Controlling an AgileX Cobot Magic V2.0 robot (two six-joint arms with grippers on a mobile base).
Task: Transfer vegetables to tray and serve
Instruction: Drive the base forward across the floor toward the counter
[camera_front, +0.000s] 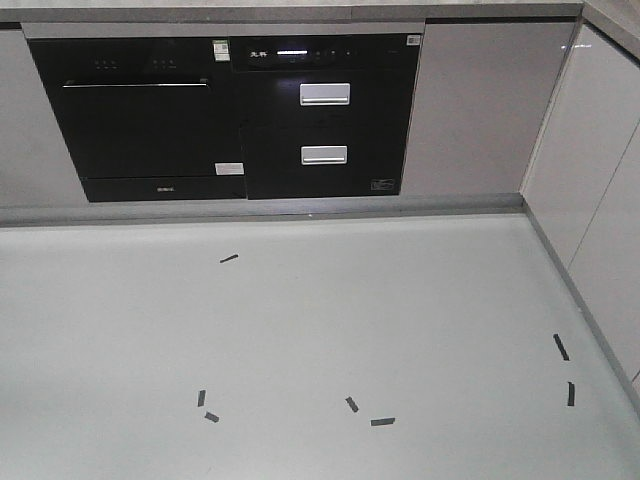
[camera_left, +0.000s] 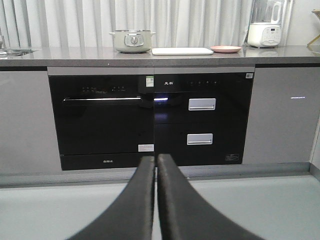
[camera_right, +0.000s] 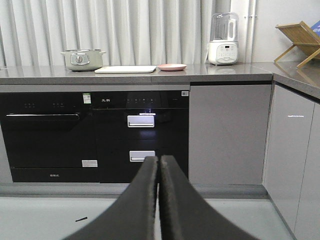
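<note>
1. At the left of the worktop (camera_left: 75, 54) you had the pale green pot (camera_left: 132, 41). I judge it was parked there to stay out of the job.
2. Just right of it lay the tray (camera_left: 182, 51), flat and close to the front edge, probably so an arm could reach it. Both wrist views caught it edge-on, so its surface was hidden.
3. Just beside the tray, to its right, sat the pink plate (camera_left: 226, 49). You could not see the vegetables in any view. If the leaf lay on that plate, the low angle hid it.
4. Further right stood the blender (camera_right: 223, 42), and the wooden rack (camera_right: 300, 35) was on the side counter, well apart from the tray.
5. The robot stood back from the cabinets. The tape marks (camera_front: 382, 421) on the floor likely showed where your base should stop.
6. Your left gripper (camera_left: 155, 160) was held above worktop height, back from the black oven (camera_left: 105, 120). Its fingers (camera_left: 140, 200) were pressed together with nothing between them, and they touched nothing.
7. Your right gripper (camera_right: 159, 160) was the same: fingers together, empty, clear of everything, and above worktop height.
</note>
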